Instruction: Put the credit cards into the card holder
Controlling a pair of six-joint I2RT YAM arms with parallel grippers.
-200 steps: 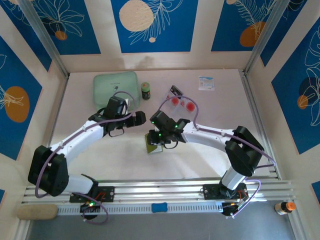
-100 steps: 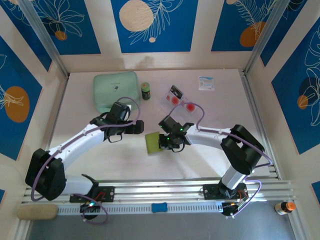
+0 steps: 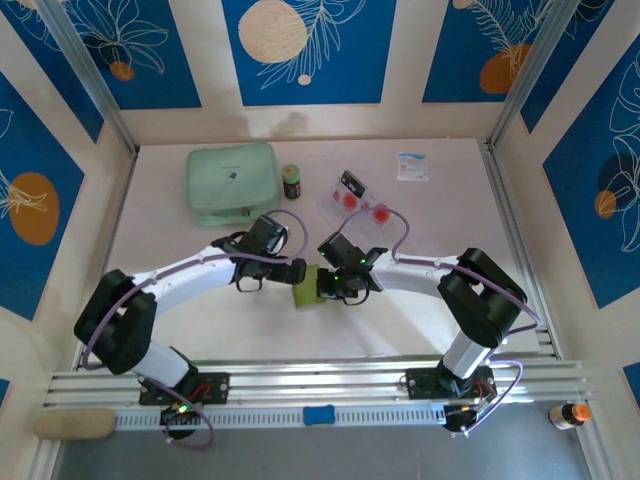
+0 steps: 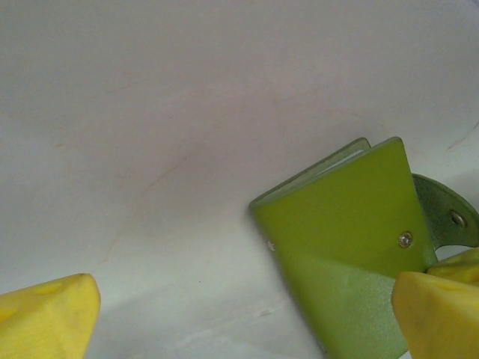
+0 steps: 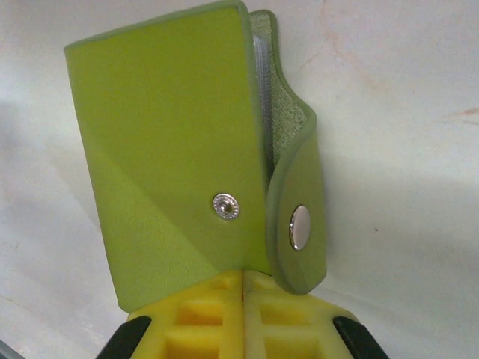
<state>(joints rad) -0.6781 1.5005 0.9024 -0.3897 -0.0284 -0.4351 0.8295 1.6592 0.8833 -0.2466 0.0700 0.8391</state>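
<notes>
Card holder [image 5: 172,142] seems touched by right end effector [image 5: 243,288].

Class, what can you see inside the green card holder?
Edges of greyish sleeves peek from the card holder; its folded cover hides whatever they hold.

- My right jaws are matt yellow plastic with moulded square hollows. My left jaws are the same matt yellow plastic.
- The card holder [image 5: 165,134] looks like smooth leather or imitation leather, with a low sheen and one diagonal shadow edge.
- Its tab [image 5: 299,187] is smooth outside. The inner face is duller and fibrous, like suede.
- The snap stud [image 5: 226,206] and snap cap [image 5: 300,226] are shiny polished metal.
- The sleeves [image 5: 260,75] look like greyish clear plastic film.
- The worktop [image 4: 187,112] is white, matt and smooth, with faint scuffs and brownish marks.
- The rails [image 3: 320,378] are bare ribbed metal with a satin finish.
</notes>
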